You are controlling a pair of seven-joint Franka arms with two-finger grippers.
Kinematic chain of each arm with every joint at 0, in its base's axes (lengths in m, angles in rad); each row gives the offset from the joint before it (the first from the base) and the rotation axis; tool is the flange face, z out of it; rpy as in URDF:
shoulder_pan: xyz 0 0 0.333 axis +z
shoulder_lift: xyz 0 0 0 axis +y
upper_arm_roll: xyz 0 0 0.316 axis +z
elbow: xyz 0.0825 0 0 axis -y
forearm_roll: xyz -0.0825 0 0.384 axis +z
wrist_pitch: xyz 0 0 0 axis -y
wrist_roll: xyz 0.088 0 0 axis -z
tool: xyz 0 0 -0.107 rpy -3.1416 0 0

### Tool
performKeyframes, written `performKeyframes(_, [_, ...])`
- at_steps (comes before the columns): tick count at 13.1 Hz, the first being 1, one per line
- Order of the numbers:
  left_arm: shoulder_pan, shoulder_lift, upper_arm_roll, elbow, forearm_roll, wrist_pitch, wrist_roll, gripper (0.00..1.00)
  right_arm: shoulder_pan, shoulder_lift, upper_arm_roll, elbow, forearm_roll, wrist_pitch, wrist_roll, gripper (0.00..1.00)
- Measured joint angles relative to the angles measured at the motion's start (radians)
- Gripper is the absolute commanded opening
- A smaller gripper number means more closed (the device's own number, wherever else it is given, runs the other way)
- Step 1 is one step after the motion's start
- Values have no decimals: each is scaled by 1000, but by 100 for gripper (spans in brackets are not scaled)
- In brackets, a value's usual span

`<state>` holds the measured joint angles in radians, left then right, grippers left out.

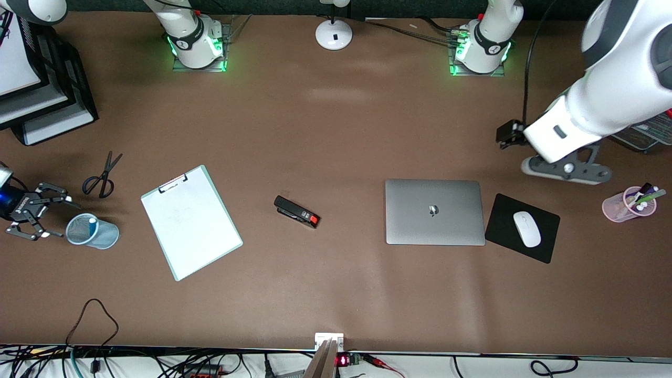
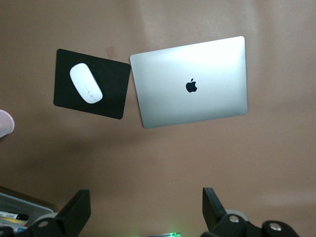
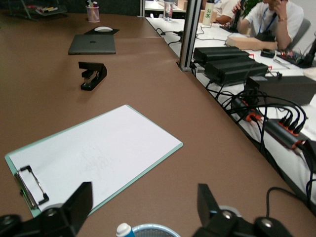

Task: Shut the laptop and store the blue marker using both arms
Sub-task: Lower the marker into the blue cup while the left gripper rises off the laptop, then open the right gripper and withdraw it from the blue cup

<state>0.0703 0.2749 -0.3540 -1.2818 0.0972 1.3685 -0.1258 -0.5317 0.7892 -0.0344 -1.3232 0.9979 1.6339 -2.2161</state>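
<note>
The silver-grey laptop [image 1: 434, 211] [image 2: 192, 81] [image 3: 92, 44] lies closed and flat, its apple logo facing up. The blue marker [image 1: 93, 222] [image 3: 123, 230] stands in a blue mesh cup [image 1: 93, 232] [image 3: 160, 229] at the right arm's end of the table, white end up. My right gripper [image 1: 55, 216] [image 3: 143, 207] is open right beside that cup, with nothing between its fingers. My left gripper [image 1: 567, 169] [image 2: 143, 207] hangs open and empty over bare table near the mouse pad.
A black mouse pad [image 1: 504, 220] with a white mouse [image 1: 526, 229] lies beside the laptop. A pink cup of pens [image 1: 629, 205] stands at the left arm's end. Mid-table lie a black stapler [image 1: 296, 211], a clipboard [image 1: 190, 220] and scissors [image 1: 102, 176]. Paper trays [image 1: 37, 100] stand near the right arm's base.
</note>
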Motion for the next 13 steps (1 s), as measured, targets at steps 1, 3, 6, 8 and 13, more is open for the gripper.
performKeyframes(1, [3, 0, 8, 6, 0, -1, 0, 100, 4, -14, 6, 7, -27, -3, 89, 100])
performKeyframes(3, [-16, -3, 54, 1, -1, 29, 1, 100, 32, -55, 14, 20, -95, -6, 280, 100])
performKeyframes(6, [-98, -82, 206, -134, -8, 204, 2, 100, 89, -123, 15, 28, -209, -6, 578, 100])
performKeyframes(8, [-115, -180, 261, -273, -44, 257, 3, 100, 127, -157, 15, 35, -284, -6, 762, 100])
performKeyframes(13, [-123, -271, 274, -387, -55, 284, 11, 100, 235, -240, 18, 99, -507, -7, 1136, 100])
